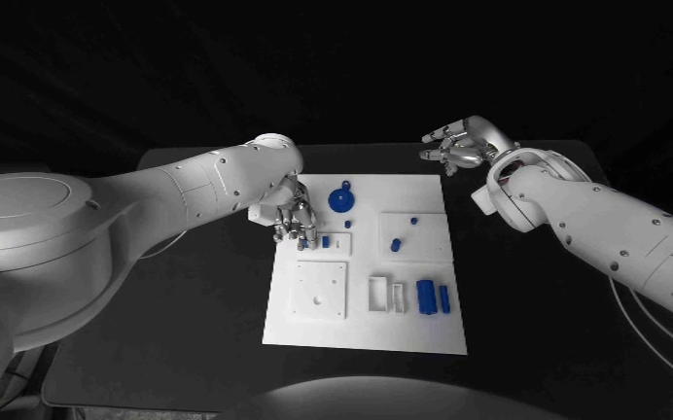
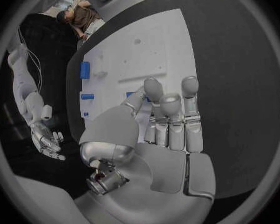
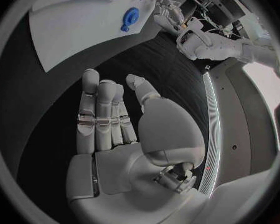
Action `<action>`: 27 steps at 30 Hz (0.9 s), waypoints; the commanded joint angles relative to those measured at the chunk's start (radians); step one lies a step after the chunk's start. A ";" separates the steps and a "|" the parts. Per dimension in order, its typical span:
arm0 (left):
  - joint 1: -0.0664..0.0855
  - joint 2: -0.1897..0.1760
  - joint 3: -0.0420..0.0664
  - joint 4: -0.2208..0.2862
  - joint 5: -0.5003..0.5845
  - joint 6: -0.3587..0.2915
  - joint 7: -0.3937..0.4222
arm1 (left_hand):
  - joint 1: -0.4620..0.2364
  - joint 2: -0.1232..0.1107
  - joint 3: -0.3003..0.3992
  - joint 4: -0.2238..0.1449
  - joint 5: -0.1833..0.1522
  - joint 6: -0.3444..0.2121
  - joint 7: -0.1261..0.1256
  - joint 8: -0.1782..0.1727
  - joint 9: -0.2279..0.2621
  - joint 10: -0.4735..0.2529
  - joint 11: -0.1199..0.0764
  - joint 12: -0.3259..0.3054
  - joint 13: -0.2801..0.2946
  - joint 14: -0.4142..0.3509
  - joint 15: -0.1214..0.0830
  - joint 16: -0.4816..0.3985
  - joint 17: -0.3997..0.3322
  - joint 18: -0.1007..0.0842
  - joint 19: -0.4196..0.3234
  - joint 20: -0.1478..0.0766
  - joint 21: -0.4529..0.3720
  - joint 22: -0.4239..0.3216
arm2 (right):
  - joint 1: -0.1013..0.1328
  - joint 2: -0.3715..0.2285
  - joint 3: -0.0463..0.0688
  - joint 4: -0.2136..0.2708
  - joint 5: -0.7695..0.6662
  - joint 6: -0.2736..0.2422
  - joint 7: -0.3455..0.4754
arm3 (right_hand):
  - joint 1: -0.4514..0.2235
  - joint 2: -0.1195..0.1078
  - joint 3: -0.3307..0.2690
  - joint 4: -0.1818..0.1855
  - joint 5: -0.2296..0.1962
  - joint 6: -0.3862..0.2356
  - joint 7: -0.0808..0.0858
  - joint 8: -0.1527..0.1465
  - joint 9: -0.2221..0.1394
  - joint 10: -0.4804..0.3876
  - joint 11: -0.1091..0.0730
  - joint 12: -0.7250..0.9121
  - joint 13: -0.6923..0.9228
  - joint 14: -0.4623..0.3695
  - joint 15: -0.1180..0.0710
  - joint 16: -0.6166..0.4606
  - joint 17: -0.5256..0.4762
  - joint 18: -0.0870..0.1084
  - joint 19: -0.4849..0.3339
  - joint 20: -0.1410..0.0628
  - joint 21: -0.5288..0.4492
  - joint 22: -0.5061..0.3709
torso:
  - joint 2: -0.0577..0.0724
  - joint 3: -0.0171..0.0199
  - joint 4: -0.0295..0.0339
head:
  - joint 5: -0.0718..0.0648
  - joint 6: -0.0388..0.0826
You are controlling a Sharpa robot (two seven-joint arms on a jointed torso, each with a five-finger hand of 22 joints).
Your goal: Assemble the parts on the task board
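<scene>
Head view: white rectangular task board (image 1: 368, 332) lies in the middle of the black table (image 1: 210, 332); on it, a round blue disc-shaped part (image 1: 342, 199) near the far edge, a small blue peg (image 1: 397, 242) standing in a raised white square block, two upright blue rectangular blocks (image 1: 434, 297) at the right side of the near row, and a short blue piece (image 1: 326, 241) just beside the left hand (image 1: 291, 218). That hand hangs fingers-down over the board's left edge; whether its tips pinch a part cannot be told here. The right hand (image 1: 460, 148) hovers off the board's far right corner, fingers loosely curled, holding nothing. Left wrist view: the left hand's fingers (image 2: 171, 117) are bent, with the thumb tip close to the index fingertip, nothing plainly clamped; a sliver of blue shows at the thumb tip, which the head view does not resolve. Right wrist view: the right hand (image 3: 121, 134) is spread and empty over bare table, well apart from the board. Risk, as judged: the left fingertips crowd the short piece, so a descent slightly off line could knock it flat or push it off its seat; the right hand, distant, could not steady the board.
</scene>
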 commanded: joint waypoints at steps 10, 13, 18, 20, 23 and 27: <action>-0.012 -0.003 -0.006 -0.004 -0.002 -0.010 -0.022 | -0.008 -0.006 -0.067 0.038 -0.027 0.046 -0.056 -0.003 -0.016 0.012 -0.004 0.002 -0.003 -0.007 0.003 -0.012 -0.012 -0.010 0.004 0.003 -0.011 0.017 | -0.001 0.002 0.001 -0.001 -0.005 0.008 0.001 | -0.010 -0.002 0.000 -0.003 0.006 -0.002 0.007 -0.003 -0.001 -0.007 0.000 -0.003 -0.001 -0.006 -0.001 0.001 0.000 0.009 0.002 0.000 0.003 0.016 | 0.000 -0.0011 0.0000 | 0.000 0.002; -0.012 -0.003 -0.006 -0.005 -0.001 -0.011 -0.022 | -0.009 -0.006 -0.071 0.042 -0.029 0.047 -0.056 -0.003 -0.017 0.012 -0.004 0.002 -0.004 -0.007 0.003 -0.012 -0.012 -0.011 0.004 0.003 -0.012 0.017 | -0.002 0.003 0.001 -0.001 -0.005 0.008 0.001 | -0.010 -0.002 0.000 -0.003 0.006 -0.002 0.007 -0.003 -0.001 -0.007 0.000 -0.003 -0.001 -0.006 -0.001 0.001 0.000 0.009 0.002 0.000 0.003 0.016 | 0.000 -0.0008 0.0000 | 0.000 0.001; -0.012 -0.004 -0.006 -0.005 0.000 -0.013 -0.022 | -0.013 -0.009 -0.077 0.046 -0.031 0.047 -0.056 -0.003 -0.019 0.012 -0.004 0.002 -0.004 -0.007 0.003 -0.013 -0.014 -0.011 0.004 0.002 -0.013 0.017 | -0.002 0.002 0.001 -0.001 -0.005 0.008 0.001 | -0.010 -0.002 0.000 -0.003 0.006 -0.002 0.007 -0.003 -0.001 -0.007 0.000 -0.003 -0.001 -0.006 -0.001 0.001 0.000 0.009 0.002 0.000 0.003 0.016 | 0.000 -0.0005 0.0002 | 0.000 0.001; -0.012 -0.005 -0.006 -0.006 0.001 -0.015 -0.022 | -0.016 -0.012 -0.082 0.050 -0.033 0.048 -0.057 -0.003 -0.019 0.011 -0.004 0.001 -0.005 -0.008 0.003 -0.013 -0.014 -0.011 0.005 0.002 -0.014 0.017 | -0.002 0.002 0.001 -0.001 -0.005 0.008 0.001 | -0.010 -0.002 0.000 -0.003 0.006 -0.002 0.007 -0.003 -0.001 -0.007 0.000 -0.003 -0.001 -0.006 -0.001 0.001 0.000 0.009 0.002 0.000 0.003 0.016 | 0.000 -0.0007 0.0000 | 0.000 0.001; -0.012 -0.005 -0.006 -0.006 0.002 -0.018 -0.022 | -0.019 -0.014 -0.086 0.054 -0.033 0.048 -0.057 -0.003 -0.020 0.012 -0.004 0.001 -0.005 -0.008 0.003 -0.014 -0.016 -0.011 0.004 0.002 -0.015 0.017 | -0.002 0.002 0.001 -0.001 -0.005 0.009 0.001 | -0.010 -0.002 0.000 -0.003 0.006 -0.002 0.007 -0.003 -0.001 -0.007 0.000 -0.003 -0.001 -0.006 -0.001 0.001 0.000 0.009 0.002 0.000 0.003 0.016 | 0.000 -0.0007 0.0003 | 0.000 0.002; -0.012 -0.005 -0.006 -0.006 0.003 -0.025 -0.021 | -0.022 -0.014 -0.089 0.057 -0.033 0.048 -0.056 -0.003 -0.020 0.011 -0.004 0.001 -0.005 -0.009 0.003 -0.015 -0.017 -0.011 0.005 0.002 -0.015 0.017 | -0.002 0.002 0.001 -0.001 -0.005 0.009 0.001 | -0.010 -0.002 0.000 -0.003 0.006 -0.002 0.007 -0.003 -0.001 -0.007 0.000 -0.003 -0.001 -0.006 -0.001 0.001 0.000 0.009 0.002 0.000 0.003 0.016 | 0.000 -0.0008 -0.0001 | 0.000 0.002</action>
